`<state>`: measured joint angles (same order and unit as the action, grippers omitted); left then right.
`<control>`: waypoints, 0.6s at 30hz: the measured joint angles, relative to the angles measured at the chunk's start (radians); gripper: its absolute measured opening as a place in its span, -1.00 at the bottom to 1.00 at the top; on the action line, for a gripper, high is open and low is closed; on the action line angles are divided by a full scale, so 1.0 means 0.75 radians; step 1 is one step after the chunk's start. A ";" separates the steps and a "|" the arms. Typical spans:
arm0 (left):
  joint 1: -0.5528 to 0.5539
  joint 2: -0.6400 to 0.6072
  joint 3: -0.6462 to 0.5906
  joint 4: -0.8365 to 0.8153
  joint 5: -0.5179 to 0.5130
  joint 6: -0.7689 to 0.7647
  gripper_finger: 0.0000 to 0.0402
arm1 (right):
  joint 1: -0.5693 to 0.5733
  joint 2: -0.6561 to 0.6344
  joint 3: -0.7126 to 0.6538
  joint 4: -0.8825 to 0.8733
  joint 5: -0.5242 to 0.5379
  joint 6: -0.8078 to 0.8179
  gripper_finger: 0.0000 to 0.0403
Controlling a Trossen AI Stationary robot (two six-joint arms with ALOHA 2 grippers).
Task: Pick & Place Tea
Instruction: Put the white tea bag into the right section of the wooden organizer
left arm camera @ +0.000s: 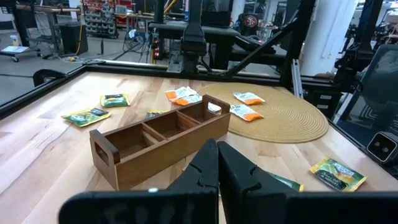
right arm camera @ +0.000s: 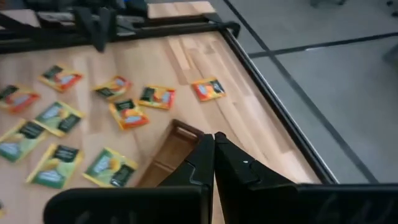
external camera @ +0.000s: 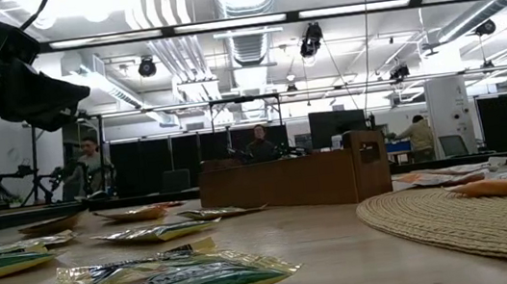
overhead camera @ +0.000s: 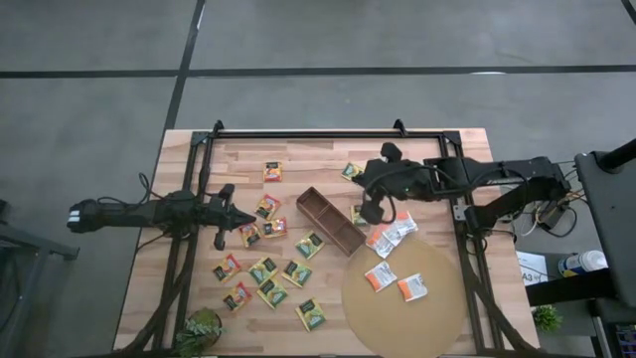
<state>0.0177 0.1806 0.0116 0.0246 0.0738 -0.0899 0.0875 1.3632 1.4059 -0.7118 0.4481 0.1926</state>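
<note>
Several tea sachets lie flat on the wooden table: green-yellow and orange-red ones [overhead camera: 262, 269] to the left of the brown box [overhead camera: 330, 221], and white-and-orange ones [overhead camera: 381, 277] on the round tan mat [overhead camera: 405, 298]. My right gripper [overhead camera: 371, 212] is shut and holds nothing. It hangs to the far side of the box's right end, slanting down toward the table's left; the right wrist view shows the shut gripper [right arm camera: 213, 146] and the box [right arm camera: 174, 146]. My left gripper [overhead camera: 237, 217] waits shut at the table's left, level, and points at the box [left arm camera: 161, 140].
A black frame [overhead camera: 328, 134] runs along the table's far edge and down both sides. A small plant [overhead camera: 202, 330] stands at the near left corner. An orange-red sachet [overhead camera: 272, 171] and a green one [overhead camera: 352, 170] lie toward the far edge. People sit in the room beyond.
</note>
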 joint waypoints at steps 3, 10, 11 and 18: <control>0.000 0.000 0.000 0.000 0.000 0.000 -1.00 | -0.039 -0.012 -0.019 -0.053 -0.001 -0.014 -0.96; 0.000 0.000 0.000 0.000 0.000 0.000 -1.00 | -0.104 -0.038 -0.048 -0.324 -0.005 -0.018 -0.96; 0.000 0.000 0.000 0.000 0.000 0.000 -1.00 | -0.107 -0.038 -0.048 -0.373 -0.005 -0.018 -0.96; 0.000 0.000 0.000 0.000 0.000 0.000 -1.00 | -0.110 -0.072 -0.111 -0.523 -0.131 -0.077 -0.96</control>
<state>0.0180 0.1806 0.0116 0.0246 0.0738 -0.0898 0.0051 1.3093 1.3223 -1.1038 0.3501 0.1349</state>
